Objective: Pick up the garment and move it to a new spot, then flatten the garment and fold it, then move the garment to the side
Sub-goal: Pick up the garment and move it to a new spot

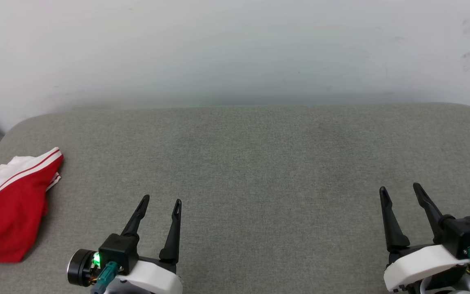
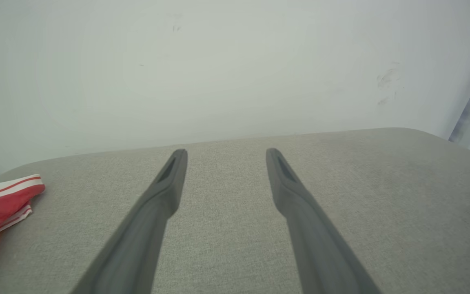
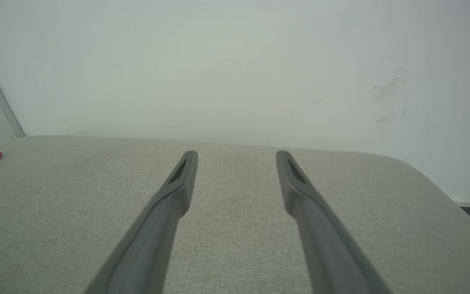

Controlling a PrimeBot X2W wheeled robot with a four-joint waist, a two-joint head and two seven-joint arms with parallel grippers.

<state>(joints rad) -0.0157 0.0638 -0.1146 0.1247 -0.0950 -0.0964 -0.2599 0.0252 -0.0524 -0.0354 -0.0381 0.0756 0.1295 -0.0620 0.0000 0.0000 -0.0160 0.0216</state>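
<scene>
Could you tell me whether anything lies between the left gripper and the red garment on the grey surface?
Nothing visible does. The garment lies bunched at the left edge of the grey surface. The left gripper, jaws open, is to the garment's right, with just grey fabric showing between them.

Jersey shirt (image 1: 8, 212) soft matt cloth, padded top (image 1: 259, 163) grey woven fabric, gripper fingers (image 1: 173, 232) matt blk plastic, wall (image 1: 235, 49) matt.
</scene>
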